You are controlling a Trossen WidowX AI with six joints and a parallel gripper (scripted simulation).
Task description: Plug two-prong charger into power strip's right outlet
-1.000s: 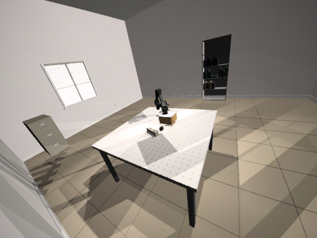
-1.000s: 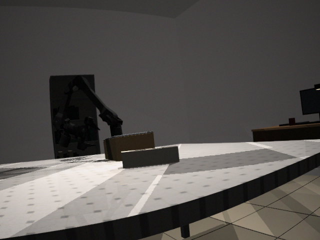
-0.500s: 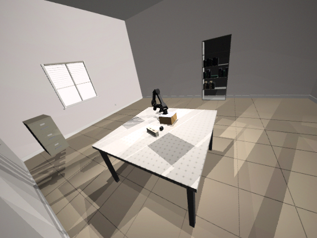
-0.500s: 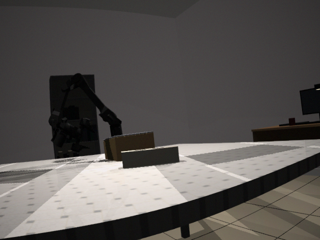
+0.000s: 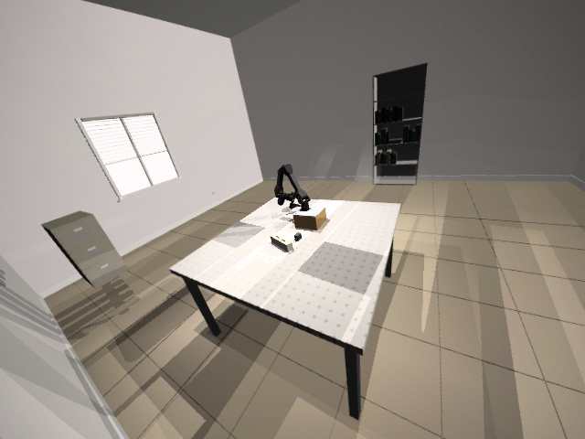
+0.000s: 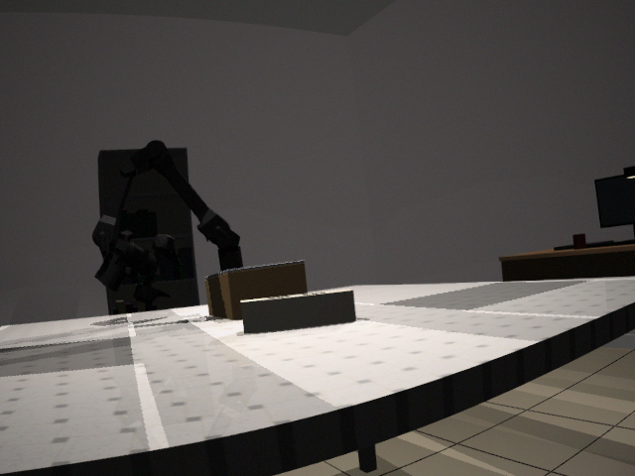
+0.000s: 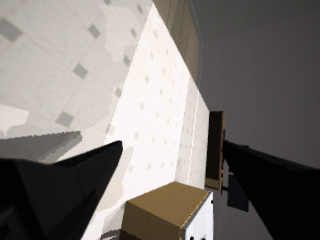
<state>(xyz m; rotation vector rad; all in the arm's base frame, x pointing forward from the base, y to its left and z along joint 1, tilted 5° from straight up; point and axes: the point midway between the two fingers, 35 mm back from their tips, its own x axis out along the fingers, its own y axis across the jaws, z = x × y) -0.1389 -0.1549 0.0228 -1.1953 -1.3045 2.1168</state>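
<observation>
The charger point(image 5: 297, 236) is a small black block on the table, just beside the power strip in the top view. It is not visible in the exterior view or the wrist view. The power strip point(image 5: 282, 243) point(image 6: 298, 312) is a long pale block with a grey side, lying on the table; its separate outlets are too small to tell. My gripper point(image 7: 171, 145) is open and empty. It is low near the arm's base, on the far side of the brown box from the strip and charger, well away from both.
A brown box point(image 5: 309, 220) point(image 6: 265, 287) point(image 7: 162, 205) with a white top stands on the table point(image 5: 330, 302) point(image 6: 436, 353) point(image 7: 150, 115) between the arm's base and the strip. In the wrist view it is low in the middle, near the fingers. A desk point(image 6: 564, 264) stands beyond.
</observation>
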